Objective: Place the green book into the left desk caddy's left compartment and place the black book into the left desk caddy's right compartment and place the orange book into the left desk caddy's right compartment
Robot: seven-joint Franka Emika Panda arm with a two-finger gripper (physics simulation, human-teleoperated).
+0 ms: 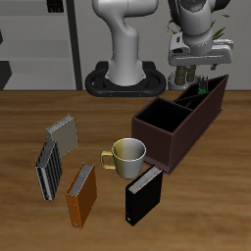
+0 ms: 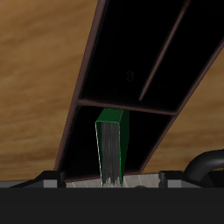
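Observation:
The left desk caddy (image 1: pixel 169 125) is a long dark maroon box standing behind the mug. My gripper (image 1: pixel 199 82) hangs over its taller slanted-wall end and is open around the green book (image 1: pixel 203 90). In the wrist view the green book (image 2: pixel 109 144) stands upright between my open fingers, its lower end inside the short end compartment (image 2: pixel 144 131) of the caddy (image 2: pixel 131 44). The wide right compartment (image 1: pixel 157 120) holds nothing that I can see. The black book (image 1: pixel 143 194) and the orange book (image 1: pixel 81 194) lie on the table near its front edge.
A cream mug (image 1: pixel 127 155) stands just in front of the caddy. A grey-and-black striped book (image 1: pixel 47 167) and a small grey book (image 1: pixel 62 130) lie beyond the orange book. The robot's base (image 1: pixel 125 74) is at the table's back.

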